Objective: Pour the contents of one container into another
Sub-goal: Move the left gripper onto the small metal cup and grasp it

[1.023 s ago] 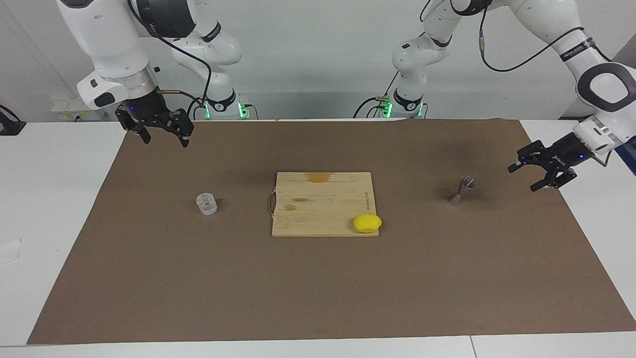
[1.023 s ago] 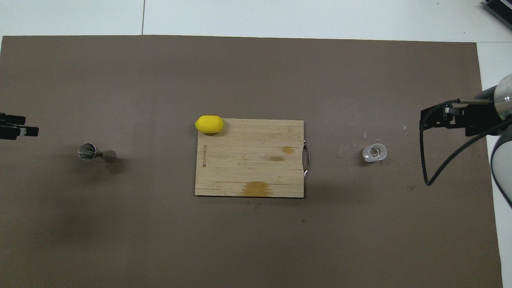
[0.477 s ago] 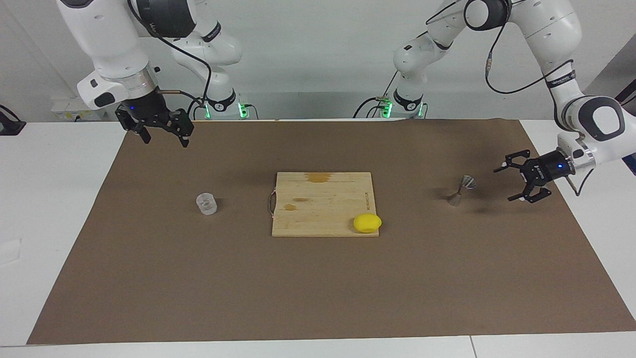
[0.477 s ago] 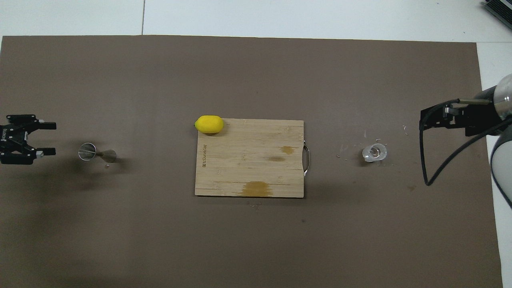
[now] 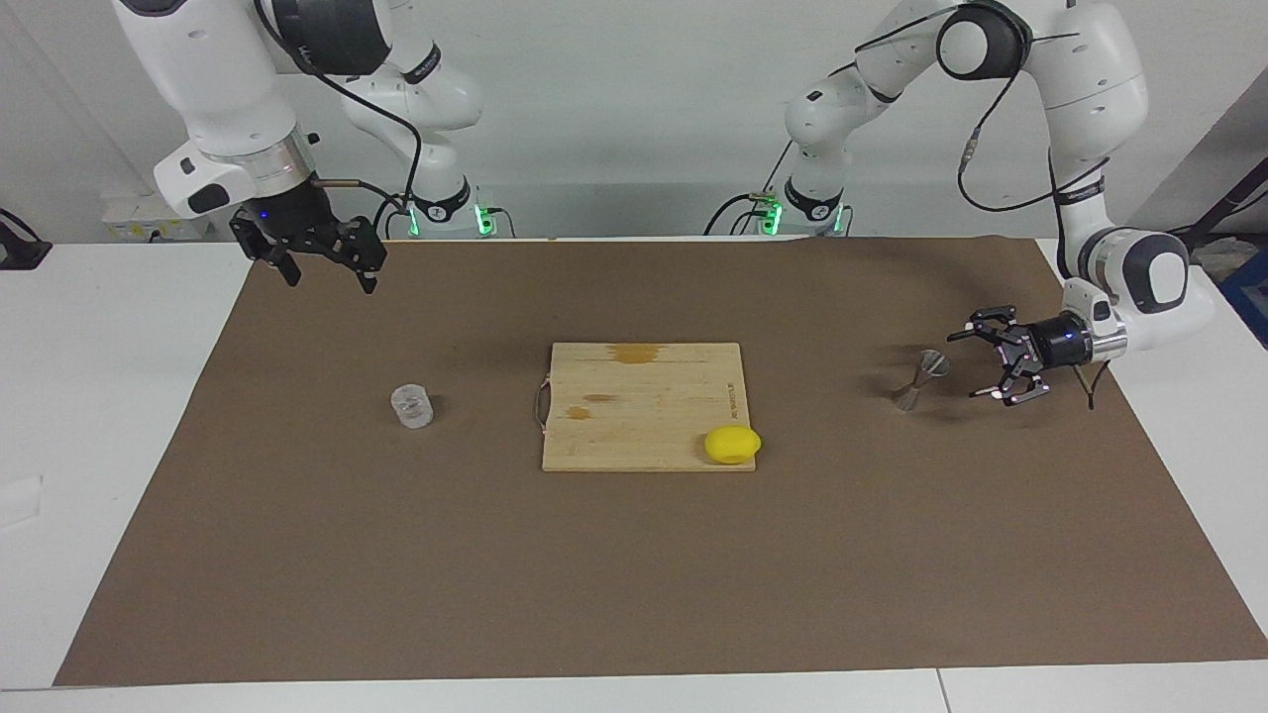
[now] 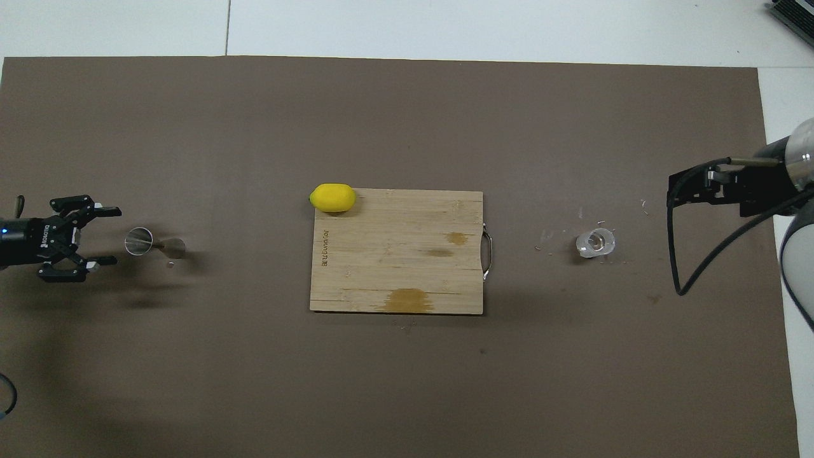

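Note:
The clear glass tumbler (image 5: 411, 406) (image 6: 596, 243) stands on the brown mat toward the right arm's end. The silver hourglass jigger (image 5: 919, 378) (image 6: 152, 242) stands toward the left arm's end. My left gripper (image 5: 966, 364) (image 6: 114, 234) is low and level beside the jigger, open, its fingers pointing at it with a small gap between. Nothing is in it. My right gripper (image 5: 330, 280) (image 6: 671, 189) hangs open and empty high over the mat, on the tumbler's side.
A wooden cutting board (image 5: 644, 396) (image 6: 397, 267) with a metal handle lies mid-mat between the two containers. A yellow lemon (image 5: 732, 445) (image 6: 332, 198) rests on its corner farthest from the robots. The brown mat (image 5: 634, 574) covers most of the white table.
The left gripper came down, turned level and moved in toward the jigger, stopping just short of it. The right arm has not moved.

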Available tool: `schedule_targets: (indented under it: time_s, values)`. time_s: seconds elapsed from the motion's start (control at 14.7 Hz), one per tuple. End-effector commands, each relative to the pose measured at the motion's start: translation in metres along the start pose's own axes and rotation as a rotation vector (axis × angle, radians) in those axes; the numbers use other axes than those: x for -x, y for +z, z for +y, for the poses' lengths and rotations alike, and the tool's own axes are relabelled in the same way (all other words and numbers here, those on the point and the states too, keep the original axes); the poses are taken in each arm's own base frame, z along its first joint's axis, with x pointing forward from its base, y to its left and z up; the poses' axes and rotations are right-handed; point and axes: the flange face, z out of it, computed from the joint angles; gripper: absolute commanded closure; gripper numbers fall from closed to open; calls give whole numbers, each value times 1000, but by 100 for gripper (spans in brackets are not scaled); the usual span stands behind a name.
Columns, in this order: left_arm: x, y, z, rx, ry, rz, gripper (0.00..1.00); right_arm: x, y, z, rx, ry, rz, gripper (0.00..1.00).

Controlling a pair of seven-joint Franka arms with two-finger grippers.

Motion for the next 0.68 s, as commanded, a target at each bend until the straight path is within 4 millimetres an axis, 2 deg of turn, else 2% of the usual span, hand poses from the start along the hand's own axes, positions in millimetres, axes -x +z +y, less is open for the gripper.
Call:
schedule_targets:
  time_s: [0.0,0.07,0.2,0.61]
  values:
    - [8,-1,-5,-17,143,86,0,1,0,1,-5,-26,-9,0]
    - [7,3,-9,-38,214,118,0,1,0,2,-3,-25,-9,0]
    - [11,14,-7,-6,216,167,0,1,0,2,-3,-27,-9,0]
    - [15,21,1,61,220,164,0,1,0,2,-3,-27,-9,0]
